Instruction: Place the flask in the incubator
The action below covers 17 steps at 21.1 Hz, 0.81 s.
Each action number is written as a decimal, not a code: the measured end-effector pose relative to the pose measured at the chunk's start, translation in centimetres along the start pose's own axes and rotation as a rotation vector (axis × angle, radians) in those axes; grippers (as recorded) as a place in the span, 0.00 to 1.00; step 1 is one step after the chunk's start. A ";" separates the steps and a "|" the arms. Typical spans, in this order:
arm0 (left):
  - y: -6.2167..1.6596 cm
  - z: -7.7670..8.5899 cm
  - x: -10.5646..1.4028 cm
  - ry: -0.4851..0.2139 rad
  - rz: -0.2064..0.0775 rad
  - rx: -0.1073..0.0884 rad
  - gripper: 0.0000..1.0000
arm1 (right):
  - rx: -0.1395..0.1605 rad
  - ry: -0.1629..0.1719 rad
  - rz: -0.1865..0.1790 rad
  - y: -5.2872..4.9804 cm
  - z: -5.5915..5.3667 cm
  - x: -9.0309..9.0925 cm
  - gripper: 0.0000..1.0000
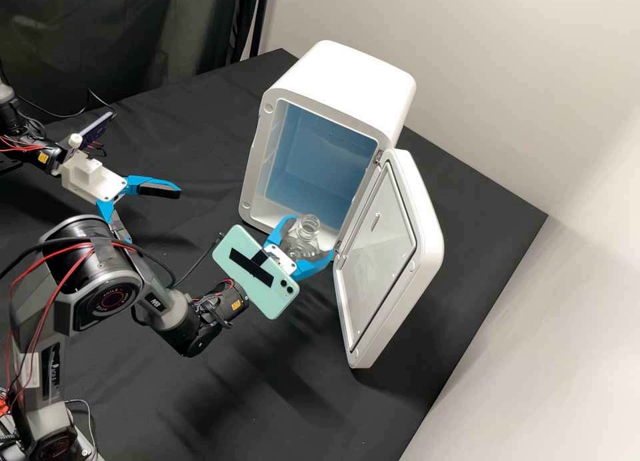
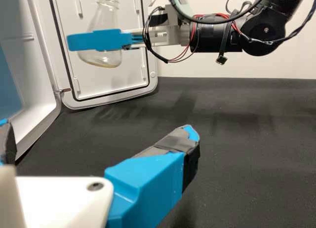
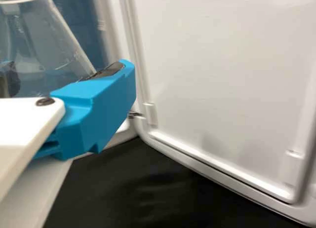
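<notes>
The black table (image 1: 280,381) carries a white incubator (image 1: 347,81) with a blue interior. Its door (image 1: 393,248) hangs wide open on the hinge side, the inner panel facing the cabinet. The right arm comes in low across the table with a mint-green phone (image 1: 257,271) strapped behind its wrist. The right tool (image 1: 303,242) sits at the lower front lip of the incubator's opening, just beside the door hinge. Its blue fingers (image 3: 94,109) are closed around the body of a clear conical glass flask (image 1: 307,229), one on each side. The flask stands upright, neck up, clear of the table, at the threshold of the chamber. The left tool (image 1: 150,214) hangs over the table well apart from the incubator, its two fingers (image 2: 158,169) spread wide and holding nothing.
</notes>
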 end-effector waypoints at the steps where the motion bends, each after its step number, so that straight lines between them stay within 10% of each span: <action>1: 0.00 0.0 0.0 0.000 0.000 0.000 1.00 | 0.020 0.008 -0.008 0.1 0.0 0.0 0.00; 5: 0.00 0.0 0.0 0.000 0.000 0.000 1.00 | 0.079 0.029 -0.033 0.2 -0.1 0.2 0.00; 17: 0.00 0.0 0.0 0.000 0.000 0.000 1.00 | 0.084 0.029 -0.034 0.2 -0.1 0.2 0.00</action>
